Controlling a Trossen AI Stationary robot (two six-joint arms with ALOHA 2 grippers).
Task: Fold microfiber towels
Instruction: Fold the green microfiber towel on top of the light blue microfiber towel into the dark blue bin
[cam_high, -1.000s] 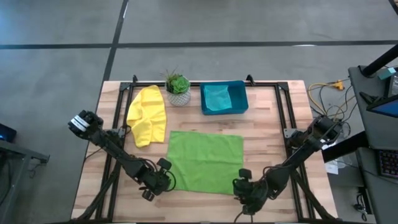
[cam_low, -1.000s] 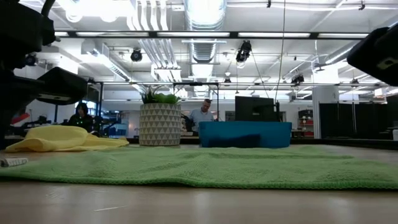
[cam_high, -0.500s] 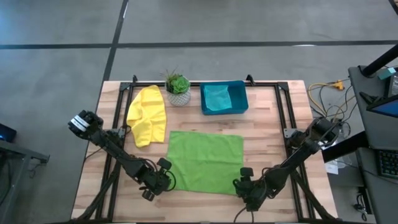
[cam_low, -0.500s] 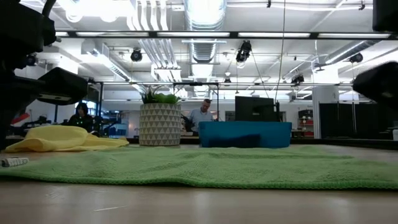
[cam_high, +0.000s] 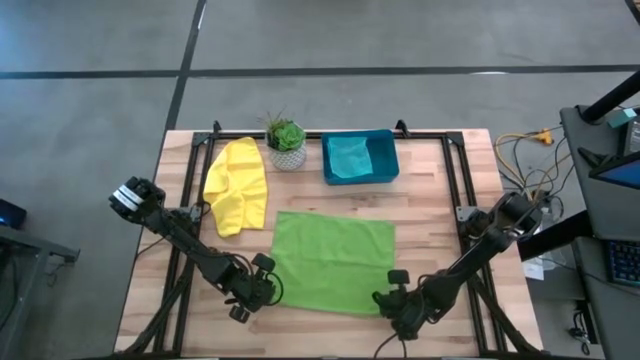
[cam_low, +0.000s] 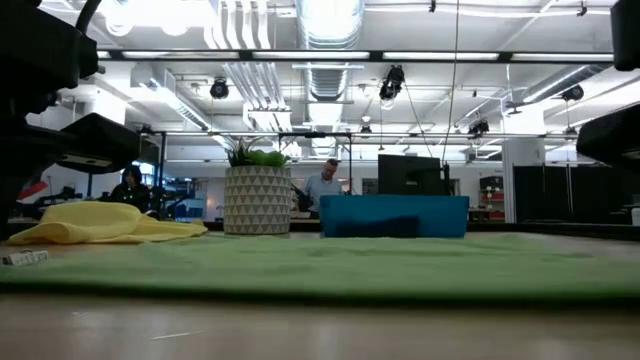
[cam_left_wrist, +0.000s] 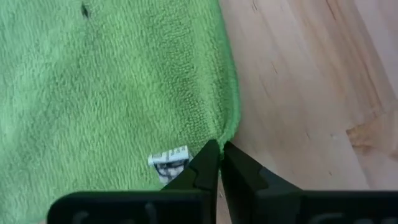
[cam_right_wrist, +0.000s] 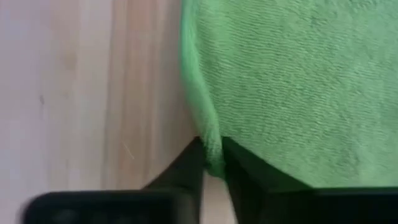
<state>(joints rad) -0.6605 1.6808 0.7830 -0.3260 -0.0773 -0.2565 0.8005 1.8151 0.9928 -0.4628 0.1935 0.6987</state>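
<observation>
Wooden slats of the table (cam_high: 430, 200) carry the light green towel (cam_high: 332, 262) spread flat near the front edge in the high view, with the yellow towel (cam_high: 236, 184) crumpled at the back left, a potted plant (cam_high: 287, 139) beside it and a teal towel (cam_high: 350, 157) inside the blue tray (cam_high: 387, 160). The left gripper (cam_high: 268, 290) sits at the green towel's near left corner, the right gripper (cam_high: 392, 300) at its near right corner.

Low view: the green towel (cam_low: 330, 265) stretches across the foreground, with people at desks behind.

Left wrist view: the left gripper (cam_left_wrist: 219, 155) is pinched together on the green towel's (cam_left_wrist: 106, 87) edge, beside a white label (cam_left_wrist: 168, 163).

Right wrist view: the right gripper (cam_right_wrist: 212, 152) is closing on the towel's (cam_right_wrist: 292, 81) hem.

Bare wood right of green towel (cam_high: 334, 262); plant (cam_high: 286, 138), tray (cam_high: 360, 158) behind
</observation>
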